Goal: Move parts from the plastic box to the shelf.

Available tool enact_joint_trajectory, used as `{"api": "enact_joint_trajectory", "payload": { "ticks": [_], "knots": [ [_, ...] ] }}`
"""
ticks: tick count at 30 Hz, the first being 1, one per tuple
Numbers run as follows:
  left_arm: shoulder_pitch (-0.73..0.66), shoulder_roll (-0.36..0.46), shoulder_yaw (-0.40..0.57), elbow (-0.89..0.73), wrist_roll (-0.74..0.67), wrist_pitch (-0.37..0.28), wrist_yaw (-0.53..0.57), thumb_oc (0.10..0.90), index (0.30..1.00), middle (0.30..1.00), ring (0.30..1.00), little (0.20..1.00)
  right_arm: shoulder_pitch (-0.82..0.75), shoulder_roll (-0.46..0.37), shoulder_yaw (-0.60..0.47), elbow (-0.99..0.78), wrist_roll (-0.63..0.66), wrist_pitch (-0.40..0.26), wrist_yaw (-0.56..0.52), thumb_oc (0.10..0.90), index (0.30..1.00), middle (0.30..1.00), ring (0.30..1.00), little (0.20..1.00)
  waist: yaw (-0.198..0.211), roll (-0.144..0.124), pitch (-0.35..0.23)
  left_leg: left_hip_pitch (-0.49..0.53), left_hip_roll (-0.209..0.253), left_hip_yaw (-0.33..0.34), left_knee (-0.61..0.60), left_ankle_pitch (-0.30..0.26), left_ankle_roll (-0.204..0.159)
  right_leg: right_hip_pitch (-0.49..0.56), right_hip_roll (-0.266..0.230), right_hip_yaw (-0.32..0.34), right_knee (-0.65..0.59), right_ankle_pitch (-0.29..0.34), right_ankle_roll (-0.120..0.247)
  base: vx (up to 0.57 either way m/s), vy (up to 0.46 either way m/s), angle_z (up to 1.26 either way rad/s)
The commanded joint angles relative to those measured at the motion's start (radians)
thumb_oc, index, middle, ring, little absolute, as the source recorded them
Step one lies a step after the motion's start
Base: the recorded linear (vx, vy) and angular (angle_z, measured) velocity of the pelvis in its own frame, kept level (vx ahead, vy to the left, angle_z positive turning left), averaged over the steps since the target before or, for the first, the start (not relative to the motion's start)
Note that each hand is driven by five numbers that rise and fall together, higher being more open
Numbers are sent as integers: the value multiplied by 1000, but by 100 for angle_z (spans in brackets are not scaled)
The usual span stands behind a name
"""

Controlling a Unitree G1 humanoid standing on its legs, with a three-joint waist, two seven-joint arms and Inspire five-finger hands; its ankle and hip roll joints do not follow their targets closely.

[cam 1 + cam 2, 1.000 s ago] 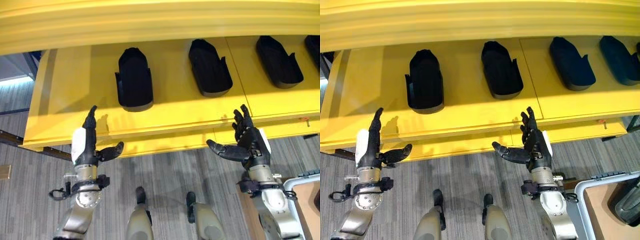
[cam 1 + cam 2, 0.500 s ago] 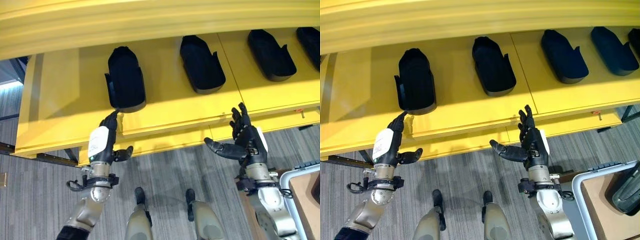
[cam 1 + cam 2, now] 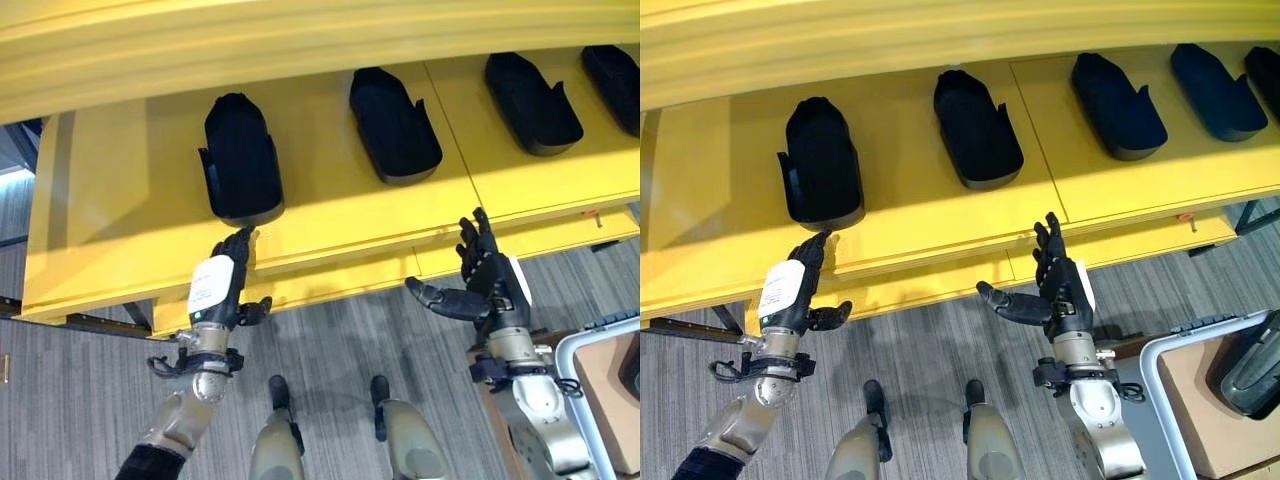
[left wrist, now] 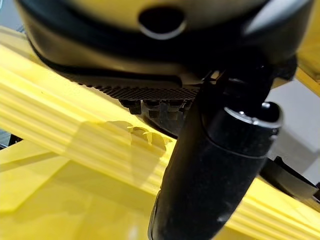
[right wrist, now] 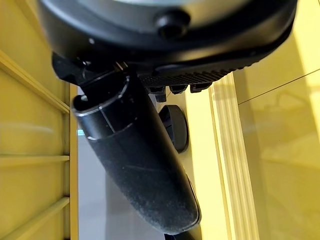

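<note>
The yellow shelf (image 3: 940, 225) carried a row of black parts, each lying with its long axis running from the front edge back into the shelf. The leftmost part (image 3: 821, 162) sat nearest the left hand (image 3: 790, 293), whose straight fingers reached up to the shelf's front lip, the fingertips just below the part's near end; whether they touched it could not be told. That hand held nothing, its thumb standing out to the side. The right hand (image 3: 1060, 287) hung spread and empty in front of the shelf edge, between the second part (image 3: 976, 130) and the third part (image 3: 1118, 107) but well apart from both. At the lower right, the plastic box (image 3: 1160, 372) showed a grey rim and one more dark part (image 3: 1252, 362) inside, on the side away from the right arm. Judged from this, the left hand was better placed for nudging the leftmost part along its axis, deeper onto the shelf.
</note>
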Motion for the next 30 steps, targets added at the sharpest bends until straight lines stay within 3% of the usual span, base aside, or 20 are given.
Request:
{"api": "enact_joint_trajectory", "payload": {
  "ticks": [1,12,30],
  "knots": [
    [-88,52,17,-40,63,-36,69,900,1000,1000,1000,1000,-58,-10,-29,-65,8,-145,-8,900,1000,1000,1000,1000,-4,-41,-46,36,97,-15,7,5,-34,49,-56,1,-84,59,40,0,0,0],
    [-143,38,-42,12,91,-27,65,900,1000,1000,1000,1000,-54,-9,-23,-68,2,-147,-9,900,1000,1000,1000,1000,-12,-46,-49,35,95,-13,2,6,-30,45,-55,5,-89,62,41,0,0,0],
    [-195,16,-50,149,74,27,87,900,1000,1000,1000,1000,-46,-13,-22,-84,0,-149,-10,900,1000,1000,1000,1000,-20,-52,-41,22,95,-14,23,-1,-29,32,-55,8,-70,56,38,0,0,0]
  ]
}}
